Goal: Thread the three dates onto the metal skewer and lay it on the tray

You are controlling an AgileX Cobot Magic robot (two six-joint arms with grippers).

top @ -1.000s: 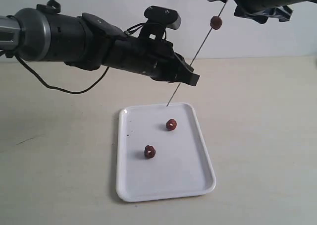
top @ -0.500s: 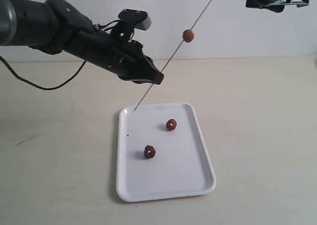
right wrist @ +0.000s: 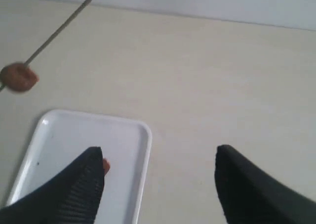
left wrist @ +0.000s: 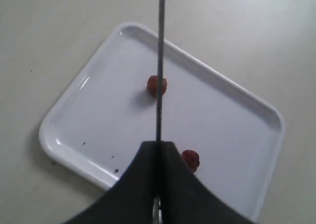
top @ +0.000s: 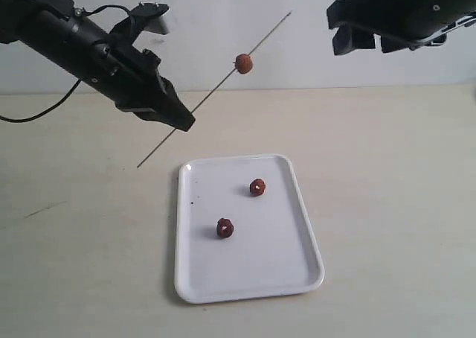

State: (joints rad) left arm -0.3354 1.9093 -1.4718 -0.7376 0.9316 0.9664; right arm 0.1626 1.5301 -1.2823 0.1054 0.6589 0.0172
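Observation:
My left gripper [top: 184, 122] is shut on the metal skewer [top: 216, 88], which slants up to the right over the table, left of the tray [top: 245, 293]. One date [top: 243, 63] is threaded on the skewer's upper half. Two more dates [top: 257, 187] [top: 224, 228] lie loose on the white tray. In the left wrist view the skewer [left wrist: 160, 61] runs out from the closed left gripper [left wrist: 159, 144] above both loose dates [left wrist: 156, 85] [left wrist: 190, 160]. My right gripper [top: 364, 44] hangs open and empty at the upper right, apart from the skewer's tip. In its own view the right gripper [right wrist: 158, 155] has wide-apart fingers.
The tray has a few dark specks near its left rim [top: 195, 201]. A black cable [top: 37, 115] trails from the left arm over the beige table. In the right wrist view the tray corner [right wrist: 143, 130] lies below the left finger, with the skewered date [right wrist: 19, 77] beyond.
The left arm has swung left, carrying the skewer and its date; the skewer now slants lower. The right gripper, earlier at the skewer's top end, now stands apart from it.

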